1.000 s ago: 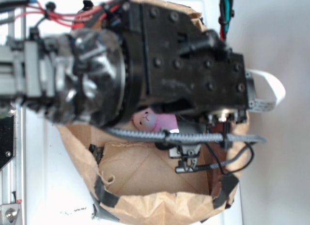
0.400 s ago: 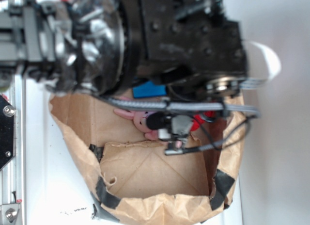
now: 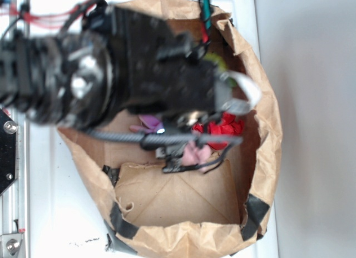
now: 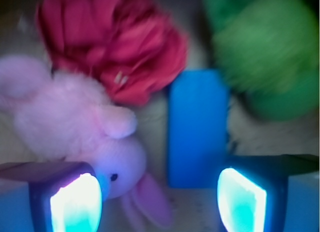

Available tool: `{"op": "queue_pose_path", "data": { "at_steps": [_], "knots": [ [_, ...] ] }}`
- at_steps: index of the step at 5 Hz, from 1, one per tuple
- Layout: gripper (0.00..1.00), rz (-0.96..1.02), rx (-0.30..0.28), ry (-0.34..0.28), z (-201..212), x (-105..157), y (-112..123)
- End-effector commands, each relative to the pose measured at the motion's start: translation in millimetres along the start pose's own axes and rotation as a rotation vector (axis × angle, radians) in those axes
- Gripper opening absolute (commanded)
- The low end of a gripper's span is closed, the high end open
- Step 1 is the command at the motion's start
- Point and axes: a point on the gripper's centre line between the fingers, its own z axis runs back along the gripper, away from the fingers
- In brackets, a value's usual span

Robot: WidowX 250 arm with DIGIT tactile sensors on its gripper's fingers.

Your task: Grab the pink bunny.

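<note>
Gripper (image 4: 157, 199) jaws spread apart, holding nothing, hovering low inside the paper bag (image 3: 261, 119). Pink bunny (image 4: 80, 137) lies by the left finger (image 4: 75, 202), touching the red toy (image 4: 115, 47); blue block (image 4: 197, 127) sits between the fingers. Approach step. Next: shift left, centre on bunny, then descend.

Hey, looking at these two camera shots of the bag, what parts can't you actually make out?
- Pink bunny, wrist view: blurred; its lower edge is cut off behind the left fingertip.
- Pink bunny, exterior view: mostly covered by the arm and cables.
- Gripper, exterior view: hidden under the arm.
- Green plush, wrist view: blurred, cut off by the frame edge.
- Red toy, exterior view: partly covered.
</note>
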Motion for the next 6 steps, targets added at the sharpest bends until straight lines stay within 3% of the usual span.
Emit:
{"op": "queue_pose_path", "data": {
  "at_steps": [1, 3, 6],
  "knots": [
    [1.0, -0.077, -0.071, -0.064, 27, -21, -24],
    [1.0, -0.087, -0.07, -0.05, 35, -27, -27],
    [1.0, -0.053, -0.095, -0.073, 38, -10, -34]
  ]
}}
